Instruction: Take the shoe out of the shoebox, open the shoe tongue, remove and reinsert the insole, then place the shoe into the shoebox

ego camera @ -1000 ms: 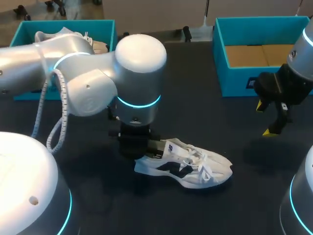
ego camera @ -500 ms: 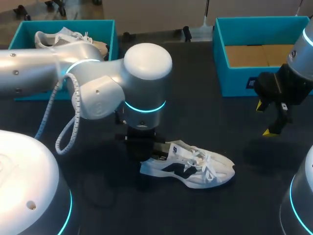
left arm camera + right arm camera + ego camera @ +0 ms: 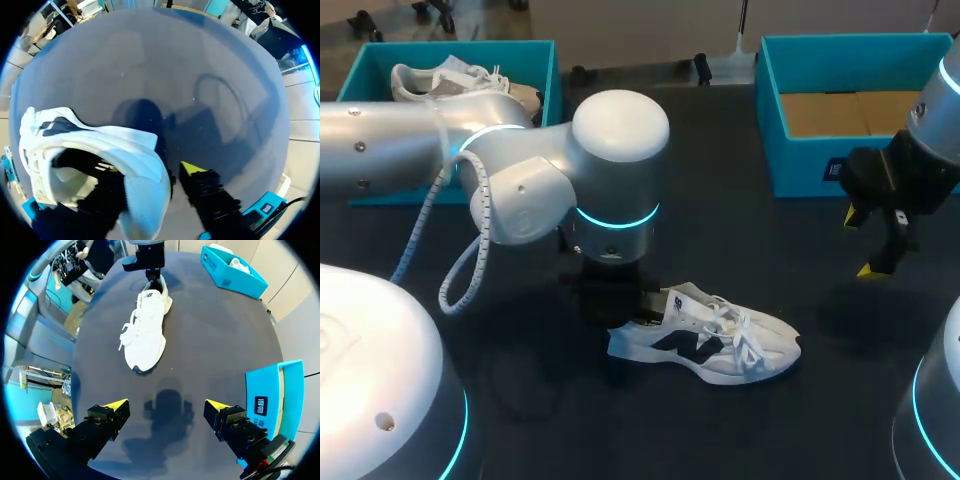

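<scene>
White lace-up sneaker [image 3: 705, 340], sole-down on worktop [image 3: 750, 240], heel collar being let go by left tool [image 3: 152, 168], well ahead of wide-spread, empty right tool [image 3: 166, 405]; probably light, soft-uppered, firmest at heel, so grip there.

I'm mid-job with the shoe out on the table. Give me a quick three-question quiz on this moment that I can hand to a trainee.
1. True or false: the right gripper is open and holds nothing.
2. Which part of the white shoe is at the left gripper? A) the toe B) the heel C) the laces
3. Fill in: the second shoe lies in the ___ shoebox.

Key: 1 true; 2 B; 3 left.
</scene>
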Motion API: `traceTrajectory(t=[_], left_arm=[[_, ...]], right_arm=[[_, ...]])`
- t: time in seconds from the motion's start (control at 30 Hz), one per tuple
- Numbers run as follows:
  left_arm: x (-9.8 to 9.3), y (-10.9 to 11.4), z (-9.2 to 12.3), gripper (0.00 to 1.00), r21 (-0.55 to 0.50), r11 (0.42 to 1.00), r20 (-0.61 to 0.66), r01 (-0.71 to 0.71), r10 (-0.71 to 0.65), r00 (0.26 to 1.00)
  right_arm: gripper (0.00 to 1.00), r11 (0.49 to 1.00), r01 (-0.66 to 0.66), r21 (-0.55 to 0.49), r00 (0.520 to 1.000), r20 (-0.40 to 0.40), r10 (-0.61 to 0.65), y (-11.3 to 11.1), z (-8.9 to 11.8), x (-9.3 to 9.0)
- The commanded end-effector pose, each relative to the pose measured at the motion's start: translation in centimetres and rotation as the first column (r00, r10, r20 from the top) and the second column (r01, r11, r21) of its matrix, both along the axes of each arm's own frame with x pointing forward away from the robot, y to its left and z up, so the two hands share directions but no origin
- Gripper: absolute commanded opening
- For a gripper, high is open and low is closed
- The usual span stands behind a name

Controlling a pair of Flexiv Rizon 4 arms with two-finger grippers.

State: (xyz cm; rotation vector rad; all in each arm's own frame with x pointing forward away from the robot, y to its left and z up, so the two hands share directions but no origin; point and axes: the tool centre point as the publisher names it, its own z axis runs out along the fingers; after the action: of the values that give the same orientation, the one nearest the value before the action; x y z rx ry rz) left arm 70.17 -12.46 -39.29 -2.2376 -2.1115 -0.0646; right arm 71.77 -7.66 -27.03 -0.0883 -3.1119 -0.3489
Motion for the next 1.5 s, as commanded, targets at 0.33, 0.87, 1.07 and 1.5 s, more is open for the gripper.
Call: traceTrajectory(t=[0.33,0.87,1.07,1.5], left_arm=[[-0.4,3.8,7.9,1.00,-0.234,0.954,-0.138,-0.187,0.158,0.978],[-2.0,7.1,12.6,1.00,-0.300,0.781,-0.376,-0.548,0.431,0.820],[-2.0,7.1,12.6,1.00,-0.300,0.781,-0.376,-0.548,0.431,0.820],[-3.3,12.6,9.0,1.00,-0.310,0.488,-0.584,-0.816,0.579,0.568]], right_arm=[[1.00,1.000,0.001,-0.001,1.000,0.001,-0.001,0.0,0.0,-0.1],[1.00,1.000,0.001,-0.001,1.000,0.001,-0.001,0.0,0.0,-0.1],[1.00,1.000,0.001,-0.001,1.000,0.001,-0.001,0.0,0.0,-0.1],[1.00,1.000,0.001,-0.001,1.000,0.001,-0.001,0.0,0.0,-0.1]])
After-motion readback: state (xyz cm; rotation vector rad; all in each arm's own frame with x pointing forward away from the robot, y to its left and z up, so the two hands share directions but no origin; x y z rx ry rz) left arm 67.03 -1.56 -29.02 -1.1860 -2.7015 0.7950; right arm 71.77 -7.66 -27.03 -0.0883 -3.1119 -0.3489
